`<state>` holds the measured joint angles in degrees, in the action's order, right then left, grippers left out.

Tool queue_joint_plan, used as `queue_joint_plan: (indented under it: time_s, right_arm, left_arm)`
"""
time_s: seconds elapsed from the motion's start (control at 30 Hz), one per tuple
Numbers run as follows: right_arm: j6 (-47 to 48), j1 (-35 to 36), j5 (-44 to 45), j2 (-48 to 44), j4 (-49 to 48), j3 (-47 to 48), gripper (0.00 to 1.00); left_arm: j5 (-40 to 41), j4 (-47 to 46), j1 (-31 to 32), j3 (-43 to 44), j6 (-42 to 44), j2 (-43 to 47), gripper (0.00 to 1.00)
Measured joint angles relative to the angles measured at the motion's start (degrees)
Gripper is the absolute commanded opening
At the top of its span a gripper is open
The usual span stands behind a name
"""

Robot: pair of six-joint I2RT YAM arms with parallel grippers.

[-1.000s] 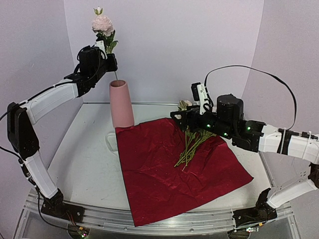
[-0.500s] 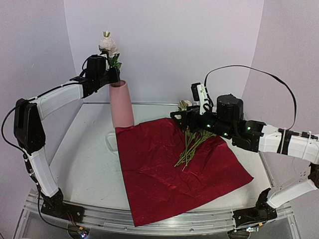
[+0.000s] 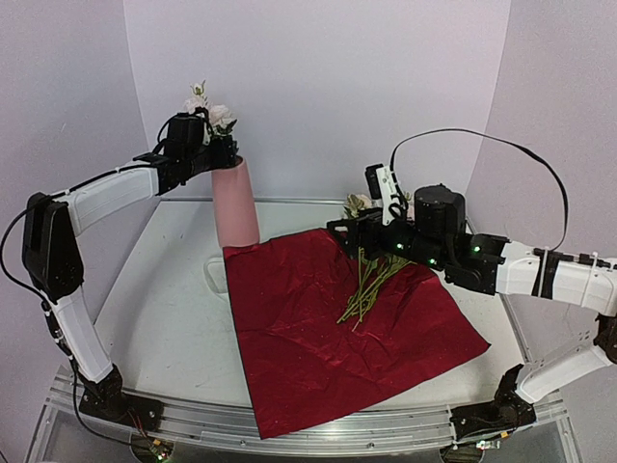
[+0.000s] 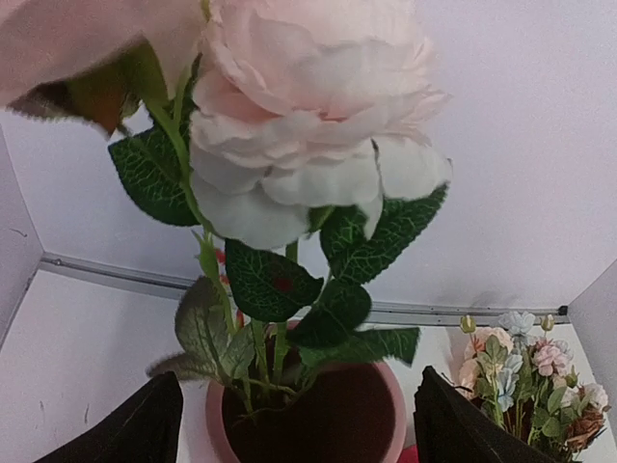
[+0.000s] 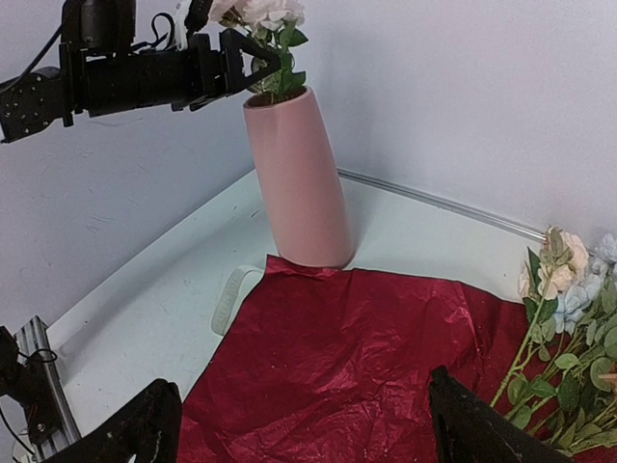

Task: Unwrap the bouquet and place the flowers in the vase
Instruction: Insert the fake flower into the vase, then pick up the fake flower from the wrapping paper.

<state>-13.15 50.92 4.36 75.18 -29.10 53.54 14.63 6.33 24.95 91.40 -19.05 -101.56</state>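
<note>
Left tool (image 3: 222, 149) gapes around the pink rose (image 4: 308, 106) standing in the vase (image 3: 236, 203); withdrawing carelessly, a finger could catch leaves and drag it out. Right tool (image 3: 339, 227) hovers spread over the flowers (image 5: 564, 289).

This looks like a robot test lab: a white table (image 3: 164, 318) with a metal rail (image 3: 386, 426) along its near edge has a left arm (image 3: 101, 193) and a right arm (image 3: 569, 280) bolted there, a black cable (image 3: 482, 132) loops in the air, and plain pale walls (image 3: 337, 87) close it in.
</note>
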Motion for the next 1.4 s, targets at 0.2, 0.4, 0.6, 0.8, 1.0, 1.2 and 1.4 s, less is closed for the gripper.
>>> queue_joint_plan:
  time_s: [0.2, 0.4, 0.6, 0.8, 1.0, 1.2, 1.4]
  right_arm:
    - [-0.1, 0.0, -0.4, 0.5, 0.0, 0.0, 0.89]
    - [-0.1, 0.0, -0.4, 0.6, 0.0, 0.1, 0.89]
    - [-1.4, -0.1, 3.1, 3.6, 2.7, 3.4, 0.87]
    - [-5.0, -1.8, 4.2, 7.9, 5.5, 5.2, 0.86]
    - [-11.7, -6.4, 4.3, 11.6, 9.5, 7.1, 0.77]
    - [-16.9, -10.5, 4.9, 15.1, 13.7, 9.6, 0.62]
    - [-19.9, -10.8, 6.8, 19.0, 16.4, 11.8, 0.49]
  left_arm:
    - [0.1, 0.2, 0.0, -3.8, -1.7, 2.4, 0.88]
    - [-0.5, 0.2, 0.0, -6.6, -2.7, 4.6, 0.94]
    - [-1.1, 0.4, 0.0, -12.1, -3.4, 11.8, 0.98]
    - [-0.9, 0.7, 0.0, -15.6, -2.8, 19.9, 0.98]
    - [0.0, 1.0, 0.0, -19.4, -3.9, 24.2, 0.96]
    - [-0.8, 1.8, 0.0, -23.8, -5.0, 28.9, 0.95]
    - [1.5, 2.4, 0.0, -25.6, -5.2, 36.3, 0.94]
